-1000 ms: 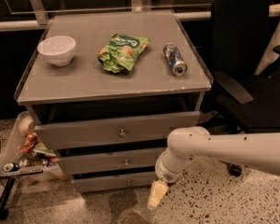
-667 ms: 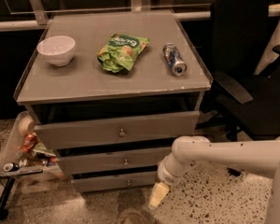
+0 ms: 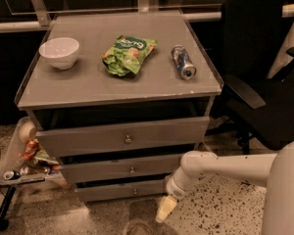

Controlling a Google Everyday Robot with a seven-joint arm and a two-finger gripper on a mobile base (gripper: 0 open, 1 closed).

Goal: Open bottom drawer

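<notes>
Smooth plastic gripper [image 3: 164,210] hangs by the matt grey wooden bottom drawer [image 3: 103,192]

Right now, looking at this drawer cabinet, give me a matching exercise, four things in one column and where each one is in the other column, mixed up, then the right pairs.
Column one:
1. white bowl
2. green snack bag
3. can
4. gripper

Column two:
A. lying on its side on the right part of the cabinet top
B. low near the floor, just right of the bottom drawer
C. on the left part of the cabinet top
D. in the middle of the cabinet top

Pairs: 1-C, 2-D, 3-A, 4-B.
</notes>
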